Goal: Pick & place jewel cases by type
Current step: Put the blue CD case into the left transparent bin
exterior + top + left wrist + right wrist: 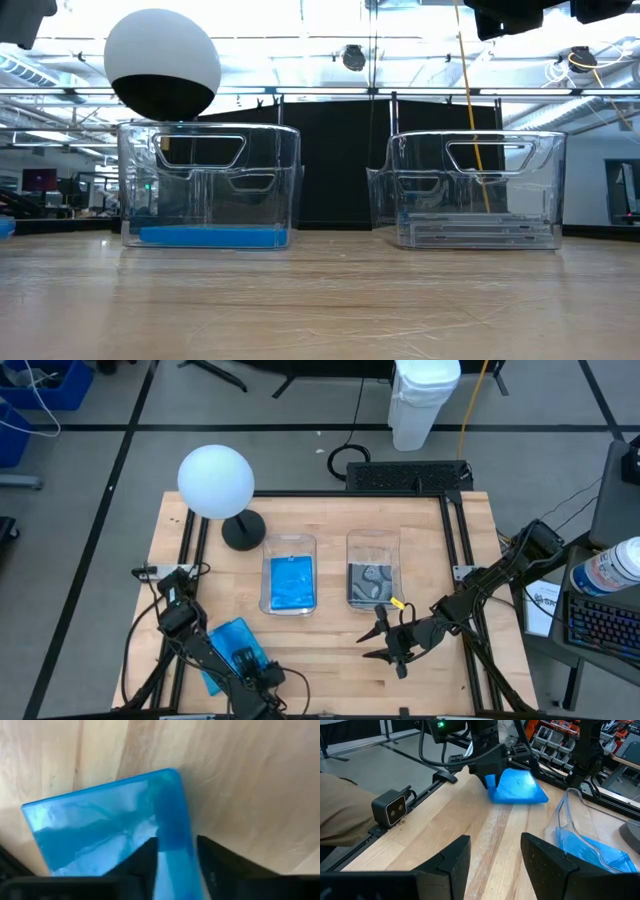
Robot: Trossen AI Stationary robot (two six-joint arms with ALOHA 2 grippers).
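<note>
1. A blue jewel case (232, 647) lies on the table (330, 665) at its near left corner, well apart from both bins.
2. The left gripper (175, 860) straddles one edge of that case, a dark finger on each side; the fingers look partly closed around the edge, though I cannot tell whether they grip it yet.
3. The step in hand appears to be the pick of this blue case.
4. Next it likely needs a firm pinch, a lift, and carriage to the left bin (289, 582), which already holds blue.
5. The right bin (372, 571) holds grey-patterned cases.
6. The right gripper (392, 643) waits beside it, fingers apart and empty.
</note>
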